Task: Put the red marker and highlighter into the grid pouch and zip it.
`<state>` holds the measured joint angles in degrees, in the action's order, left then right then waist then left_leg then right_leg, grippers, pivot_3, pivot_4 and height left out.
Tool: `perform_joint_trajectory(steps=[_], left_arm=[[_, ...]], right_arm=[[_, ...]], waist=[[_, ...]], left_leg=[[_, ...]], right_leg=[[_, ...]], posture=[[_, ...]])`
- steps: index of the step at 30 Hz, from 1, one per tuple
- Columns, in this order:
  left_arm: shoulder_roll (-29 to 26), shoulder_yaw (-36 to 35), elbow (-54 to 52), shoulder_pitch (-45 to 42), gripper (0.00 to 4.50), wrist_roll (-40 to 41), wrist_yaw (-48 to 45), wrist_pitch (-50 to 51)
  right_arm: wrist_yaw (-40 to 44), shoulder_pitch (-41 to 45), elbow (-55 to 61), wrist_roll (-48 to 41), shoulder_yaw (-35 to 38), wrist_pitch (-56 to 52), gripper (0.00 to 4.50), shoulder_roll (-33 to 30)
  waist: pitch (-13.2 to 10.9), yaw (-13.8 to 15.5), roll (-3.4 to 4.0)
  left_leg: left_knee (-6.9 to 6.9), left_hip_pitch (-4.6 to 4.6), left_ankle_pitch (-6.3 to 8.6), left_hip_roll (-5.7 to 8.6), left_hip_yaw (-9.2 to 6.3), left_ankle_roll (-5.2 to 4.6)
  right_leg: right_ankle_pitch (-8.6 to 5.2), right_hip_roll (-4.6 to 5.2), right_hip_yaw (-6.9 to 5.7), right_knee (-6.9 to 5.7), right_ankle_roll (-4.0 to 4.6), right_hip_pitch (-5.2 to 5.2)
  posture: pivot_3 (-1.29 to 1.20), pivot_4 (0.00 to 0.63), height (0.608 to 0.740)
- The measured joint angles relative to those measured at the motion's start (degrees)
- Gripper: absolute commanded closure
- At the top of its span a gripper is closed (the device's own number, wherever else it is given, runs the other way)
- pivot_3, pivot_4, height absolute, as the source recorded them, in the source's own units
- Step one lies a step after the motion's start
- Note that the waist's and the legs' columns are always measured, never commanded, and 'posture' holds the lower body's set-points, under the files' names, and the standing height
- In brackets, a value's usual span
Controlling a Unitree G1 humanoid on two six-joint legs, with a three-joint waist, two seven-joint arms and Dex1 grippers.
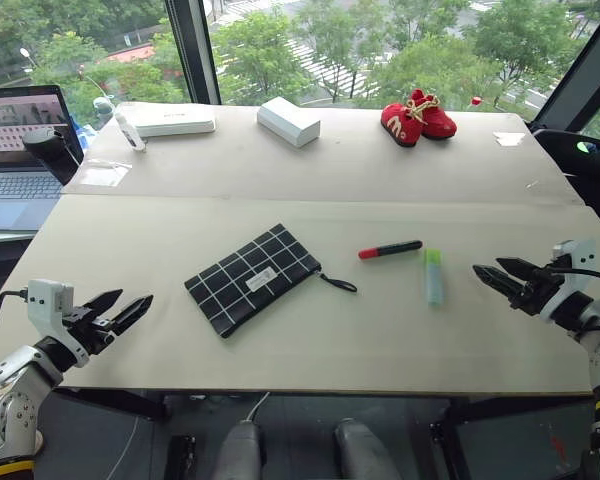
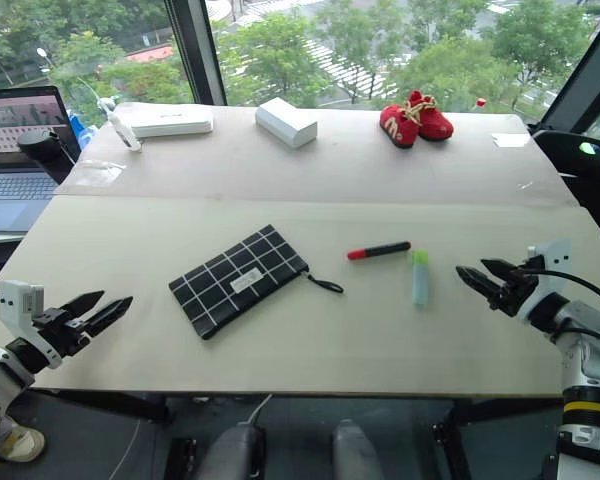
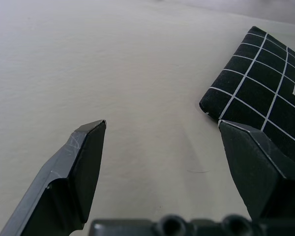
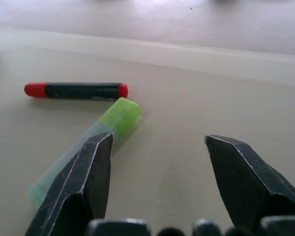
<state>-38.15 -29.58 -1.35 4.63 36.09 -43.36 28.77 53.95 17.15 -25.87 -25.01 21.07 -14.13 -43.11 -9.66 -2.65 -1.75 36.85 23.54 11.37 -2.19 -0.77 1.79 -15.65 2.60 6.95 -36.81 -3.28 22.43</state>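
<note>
The grid pouch (image 1: 253, 277) lies flat in the middle of the table, its black pull cord (image 1: 337, 283) trailing to the right. Right of it lies the red marker (image 1: 390, 249), and beside that the highlighter (image 1: 434, 275), green cap away from me. My left gripper (image 1: 126, 306) hovers open near the table's front left edge, a short way left of the pouch (image 3: 265, 83). My right gripper (image 1: 492, 274) is open at the right, just right of the highlighter (image 4: 93, 142), with the marker (image 4: 76, 90) beyond. Nothing is between either pair of fingers.
At the back of the table stand two white boxes (image 1: 288, 120) (image 1: 170, 119) and a pair of small red shoes (image 1: 417, 116). A laptop (image 1: 20, 150) sits off the table's left side. A seam (image 1: 320, 198) crosses the table top.
</note>
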Motion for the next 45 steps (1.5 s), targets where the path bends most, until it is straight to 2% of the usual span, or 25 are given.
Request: perform_joint_trajectory(steps=[3,6,9,10,13,16,17,20,25,28,33,37,45], left_arm=[[-0.01,0.01,0.02,-0.01,0.55,0.14,-0.61,0.04],[-1.1,0.53,0.52,-0.07,0.55,1.3,-5.47,0.12],[-2.71,1.06,4.2,-1.69,0.51,1.54,-12.32,-3.05],[-3.11,1.36,5.74,-2.44,0.51,0.24,-14.03,-6.15],[-5.0,2.67,9.08,-2.53,0.51,-4.73,-18.08,-15.46],[-6.92,4.96,11.67,-2.41,0.51,-9.58,-21.79,-24.49],[-7.61,5.6,12.81,-2.41,0.51,-11.33,-22.9,-27.73],[-9.5,7.19,14.67,-2.36,0.51,-14.68,-25.16,-33.87],[-10.32,10.89,14.71,-3.56,0.51,-18.12,-27.38,-40.34],[-10.32,14.0,13.89,-4.53,0.51,-19.42,-27.92,-42.76],[-10.29,19.25,13.49,-7.13,0.51,-23.3,-27.38,-46.24],[-9.49,20.76,13.59,-7.73,0.51,-25.26,-25.4,-49.11],[-7.33,22.94,14.09,-8.95,0.51,-26.46,-22.29,-52.45]], right_arm=[[0.03,0.0,0.0,0.05,-0.02,0.0,1.18,0.0],[0.17,-0.01,0.0,0.17,-0.09,0.0,1.18,0.0],[0.42,-0.02,0.0,0.05,-0.04,0.0,1.84,0.0],[0.57,0.01,0.06,-0.15,-0.03,-0.05,2.32,0.01],[1.08,0.17,1.11,-1.12,0.03,-0.48,3.22,0.01],[1.74,1.07,2.43,-1.83,0.0,-1.79,4.39,0.01],[2.29,1.67,3.47,-2.63,-0.12,-2.88,4.47,0.01],[3.54,3.06,8.08,-3.96,-1.68,-6.0,4.47,0.33],[3.77,10.02,14.72,-4.87,-9.97,-10.58,4.47,5.18],[3.39,15.28,15.59,-1.73,-17.33,-11.22,4.47,9.48],[0.79,21.19,11.53,6.05,-27.82,-7.75,4.47,19.22],[-3.67,24.75,7.2,11.71,-32.08,-5.06,4.47,24.96],[-3.37,26.29,0.42,21.5,-39.16,2.0,4.47,25.79]], waist=[[0.0,0.0,0.0],[0.0,0.0,0.0],[0.0,0.01,0.0],[0.0,0.02,0.0],[0.0,-0.03,0.0],[0.0,-0.13,0.01],[-0.01,-0.14,0.01],[-0.01,-0.16,0.02],[-0.01,-0.47,0.02],[-0.01,-0.32,0.02],[-0.01,-0.14,0.02],[-0.01,0.19,0.03],[0.0,0.37,0.04]], left_leg=[[0.0,0.0,0.0,0.0,0.0,0.0],[0.0,-0.01,0.0,0.0,0.0,0.0],[0.0,-0.02,0.0,0.0,0.01,0.0],[0.0,-0.01,0.0,0.0,0.01,0.0],[-0.01,-0.01,0.0,0.0,0.03,0.0],[-0.02,0.0,0.0,-0.02,0.06,0.0],[-0.02,0.0,0.0,-0.04,0.07,0.0],[-0.02,0.02,0.0,-0.08,0.07,0.0],[-0.02,0.18,0.0,-0.14,0.13,0.0],[-0.02,0.46,0.0,-0.15,0.13,0.0],[0.0,0.71,-0.01,-0.19,0.12,0.0],[0.0,0.75,-0.01,-0.19,0.13,0.0],[0.05,0.68,-0.01,-0.18,0.13,0.0]], right_leg=[[0.0,0.0,0.0,0.0,0.0,0.0],[0.0,0.0,-0.01,-0.01,0.0,0.0],[-0.02,-0.01,-0.01,-0.01,0.0,0.01],[-0.02,-0.01,-0.01,-0.01,0.0,0.01],[0.03,0.0,0.01,0.01,0.12,0.01],[0.15,-0.01,0.02,0.0,0.33,0.04],[0.14,-0.01,0.02,-0.01,0.33,0.06],[0.14,-0.04,0.01,-0.03,0.34,0.1],[0.15,-0.06,0.02,-0.17,0.36,0.32],[0.17,-0.08,0.0,-0.32,0.39,0.71],[0.2,-0.13,-0.03,-0.38,0.45,0.99],[0.21,-0.1,-0.07,-0.4,0.46,1.03],[0.21,-0.09,-0.11,-0.44,0.46,0.97]], posture=[[0.0,0.15,0.73],[0.0,0.15,0.73],[0.0,0.15,0.73],[0.0,0.15,0.73],[0.0,0.15,0.73],[0.0,0.15,0.73],[0.0,0.15,0.73],[0.0,0.15,0.73],[0.0,0.15,0.73],[0.0,0.15,0.73],[0.0,0.15,0.73],[0.0,0.15,0.73],[0.0,0.15,0.73]])
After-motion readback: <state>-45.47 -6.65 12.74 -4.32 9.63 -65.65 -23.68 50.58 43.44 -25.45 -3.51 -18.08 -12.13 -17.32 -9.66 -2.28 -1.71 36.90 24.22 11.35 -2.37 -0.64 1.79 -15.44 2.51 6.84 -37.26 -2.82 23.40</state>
